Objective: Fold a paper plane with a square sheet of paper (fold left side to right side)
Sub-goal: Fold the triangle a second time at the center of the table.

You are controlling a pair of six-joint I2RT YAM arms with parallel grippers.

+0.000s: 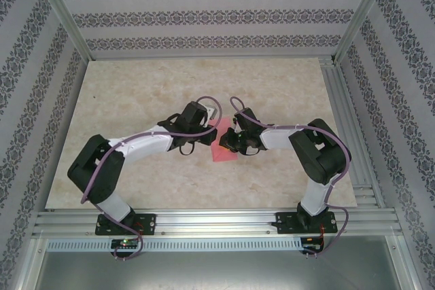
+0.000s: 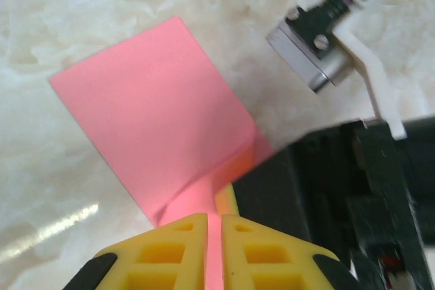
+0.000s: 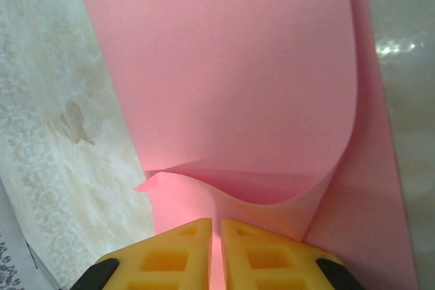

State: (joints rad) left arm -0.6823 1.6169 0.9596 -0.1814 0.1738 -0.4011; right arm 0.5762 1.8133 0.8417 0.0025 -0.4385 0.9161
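Folding of the left side across to the right was judged to be the step in hand. The square sheet of paper (image 1: 222,149) was seen at the middle of the worktop (image 1: 136,100), between the two hands, part of it flat on the surface and part lifted. In the right wrist view an upper layer was arched over a lower one in a soft, rounded bend; no sharp crease could be made out. The left hand (image 2: 214,221) was almost closed, with nothing held and the pink paper below its yellow fingers. The right hand (image 3: 217,227) was likewise nearly shut, with its fingertips pressed down on the sheet.

The next move was judged to call for the lifted layer to be laid down with its edges matched to those beneath, and for the bend then to be pressed flat into a crease. Slipping or skewing of so thin a sheet was thought the main risk.

The two hands were crowded close together, the grey camera block (image 2: 316,52) of the right arm being just beside the paper, so room for pressing was tight. Patterned walls (image 1: 204,18) enclosed the worktop well apart from the work.
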